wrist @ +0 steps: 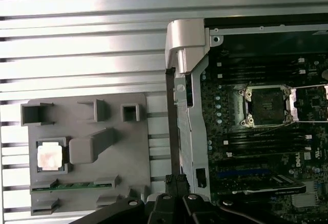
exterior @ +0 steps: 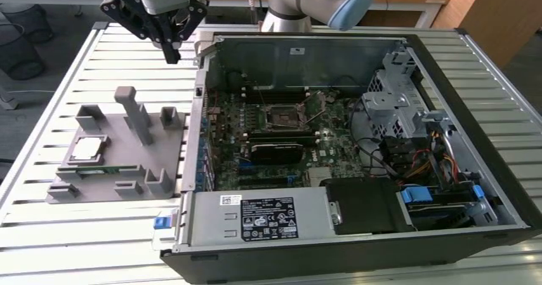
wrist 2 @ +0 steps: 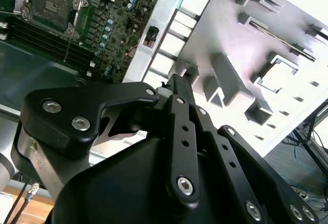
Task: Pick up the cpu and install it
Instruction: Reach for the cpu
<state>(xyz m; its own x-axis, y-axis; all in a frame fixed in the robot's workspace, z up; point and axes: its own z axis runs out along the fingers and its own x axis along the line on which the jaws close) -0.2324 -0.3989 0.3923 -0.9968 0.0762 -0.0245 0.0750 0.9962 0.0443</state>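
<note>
- The arm point(exterior: 296, 2) rises from beyond the far side of the open computer case point(exterior: 339, 263) and reaches toward the exterior view's left.
- It carries the gripper point(exterior: 174, 55) pointing down over the slatted metal table point(exterior: 93, 234).
- The gripper hangs near the case's far corner on the exterior view's left. It is clear of the table and touches nothing.
- Its two fingers are pressed together at the tips, with nothing between them. In both wrist views the black linkages narrow to one point.
- There is one cpu point(exterior: 87, 148). It lies flat with its shiny face up in a square pocket of the grey fixture point(exterior: 169, 171), well apart from the gripper.
- There is one grey fixture. It rests on the table just beside the case, on the exterior view's left, and has several upright posts and pockets.
- One green memory stick point(exterior: 98, 169) lies on edge in a slot of the fixture, just beside the cpu's pocket.
- There is one case, lying on its side with the motherboard point(exterior: 339, 145) exposed.
- One cpu socket point(exterior: 286, 115) sits on the motherboard. In the first wrist view its frame is bare, and a thin wire lever stands off beside it.
- One black rectangular block point(exterior: 275, 152) sits on the board on the near side of the socket.
- One silver power supply point(exterior: 254, 215) fills the case's near corner.
</note>
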